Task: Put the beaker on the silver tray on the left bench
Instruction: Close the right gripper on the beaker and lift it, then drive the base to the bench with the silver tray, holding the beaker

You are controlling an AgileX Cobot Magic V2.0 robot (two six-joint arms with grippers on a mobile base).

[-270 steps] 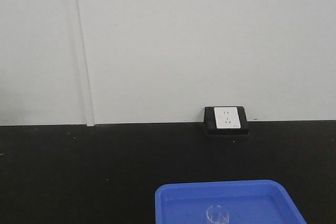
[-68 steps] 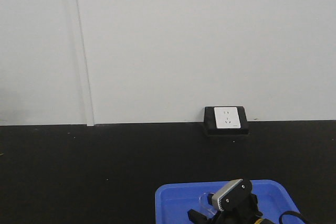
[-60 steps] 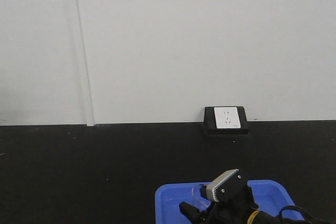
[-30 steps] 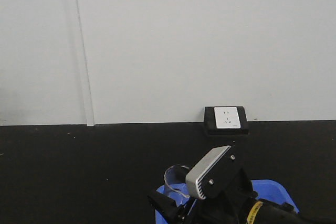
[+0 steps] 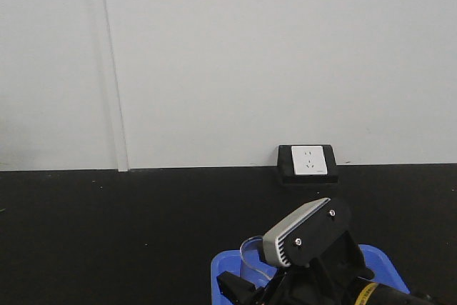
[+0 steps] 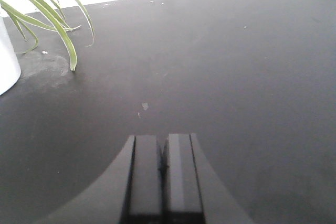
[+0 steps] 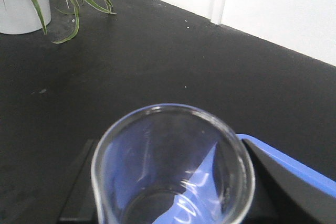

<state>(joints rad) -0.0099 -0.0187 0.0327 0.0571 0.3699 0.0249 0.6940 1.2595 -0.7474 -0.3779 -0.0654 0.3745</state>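
Glass beaker (image 7: 170,169): one, clear and upright, mouth filling the lower centre of my right wrist view; in the front view it shows as a faint clear rim (image 5: 251,253) at lower centre.
Blue tray (image 7: 296,170): one; its rim runs to the lower right of the wrist frame and its blue shows through the glass. In the front view its left far corner (image 5: 220,268) sits just under and beside the beaker.
Bench (image 5: 107,233): one matte black top, filling the lower part of the front view below a white wall (image 5: 250,55).
Socket (image 5: 308,162): one, white in a black box, at the back edge of the bench, right of centre.
Plant (image 7: 23,3): one, in a white pot with long green leaves, upper left of both wrist views.
Right arm: reaches in from the bottom edge of the front view, wrist raised, its grey camera housing (image 5: 296,232) tilted up over the tray.
Right pincer (image 7: 173,195): clamped on the beaker, one dark finger (image 7: 79,187) on each side of the glass wall. I cannot tell whether the base is off the tray.
Left arm: low over bare bench, well apart from the beaker.
Left pincer (image 6: 163,142): pads pressed together, holding nothing.
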